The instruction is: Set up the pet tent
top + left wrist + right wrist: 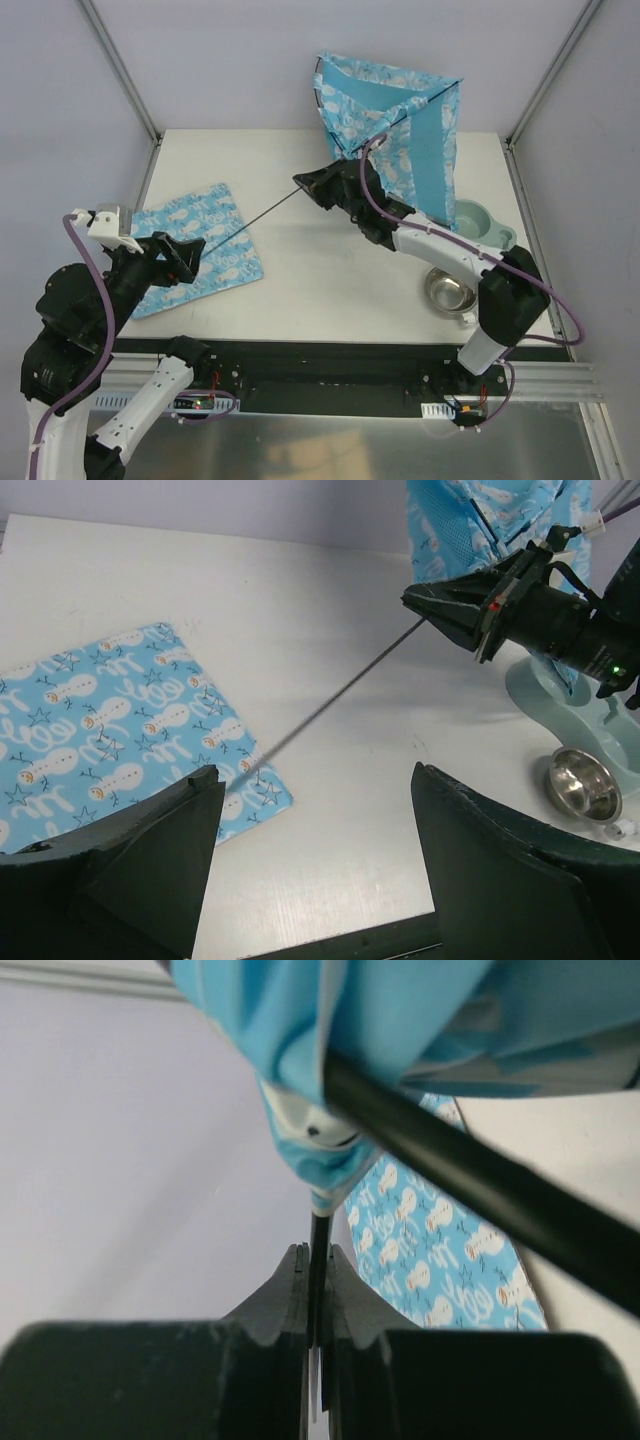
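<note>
Gripping the thin black pole (318, 1232) between fully closed jaws, the right gripper (303, 182) held it just where it emerged from the fabric of the pet tent (395, 110). The tent hung raised at the far right of the table (330, 290), behind the right gripper. Its blue cloth sagged from the crossing poles and was not spread into shape.

The pole's long axis ran diagonally from the tent, through the right gripper, toward the near left. Its free tip ended over the near corner of the printed mat (205, 215), just ahead of the left gripper (312, 780) and close to one of its fingers. Whether the tip touched the mat could not be determined. The left gripper stood wide open and empty above the mat. The left arm was therefore nearer the free end, and the right arm controlled the tent end.

The next move probably required the left gripper to advance to the tip and close across the pole. The mat lay directly beneath and could be snagged. The steel bowl (450, 290) and the pale green bowl stand (483, 222) sat beside the right arm, well apart from the pole's line.
</note>
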### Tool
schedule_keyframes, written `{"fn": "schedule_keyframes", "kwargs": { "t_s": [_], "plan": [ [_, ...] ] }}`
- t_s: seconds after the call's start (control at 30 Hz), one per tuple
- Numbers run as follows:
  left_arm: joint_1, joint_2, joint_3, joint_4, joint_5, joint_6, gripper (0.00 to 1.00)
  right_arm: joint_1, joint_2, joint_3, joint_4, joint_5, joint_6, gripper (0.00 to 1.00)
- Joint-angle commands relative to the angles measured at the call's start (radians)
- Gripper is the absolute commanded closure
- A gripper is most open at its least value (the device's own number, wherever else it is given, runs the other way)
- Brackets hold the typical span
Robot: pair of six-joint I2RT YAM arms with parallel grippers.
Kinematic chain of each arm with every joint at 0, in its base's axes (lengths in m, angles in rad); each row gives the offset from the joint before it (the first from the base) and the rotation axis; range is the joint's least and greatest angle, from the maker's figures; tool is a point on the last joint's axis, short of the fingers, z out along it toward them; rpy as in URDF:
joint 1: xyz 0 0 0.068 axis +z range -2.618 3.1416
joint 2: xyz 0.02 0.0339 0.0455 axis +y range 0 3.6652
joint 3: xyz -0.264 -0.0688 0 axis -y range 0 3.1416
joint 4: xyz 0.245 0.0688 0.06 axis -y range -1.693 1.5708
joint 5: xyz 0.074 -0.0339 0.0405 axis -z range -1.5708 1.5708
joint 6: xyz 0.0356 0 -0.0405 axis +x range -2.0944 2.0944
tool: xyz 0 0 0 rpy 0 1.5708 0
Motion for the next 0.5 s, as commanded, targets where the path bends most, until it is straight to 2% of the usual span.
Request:
{"fn": "schedule_keyframes", "kwargs": {
  "t_s": [0.0,0.2,0.33,0.47],
  "plan": [
    [-0.008,0.034,0.069,0.024,0.013,0.003,0.22,-0.063,-0.123,0.045,-0.188,-0.31,-0.072,1.0],
    [-0.008,0.069,0.123,0.028,-0.001,0.005,0.22,-0.112,-0.186,0.06,-0.358,-0.636,-0.193,1.0],
    [-0.008,0.09,0.106,0.051,0.007,-0.014,0.22,-0.112,-0.18,0.088,-0.471,-0.818,-0.26,1.0],
    [-0.008,0.118,0.069,0.076,0.019,-0.051,0.22,-0.113,-0.169,0.034,-0.483,-0.97,-0.257,1.0]
  ]
}}
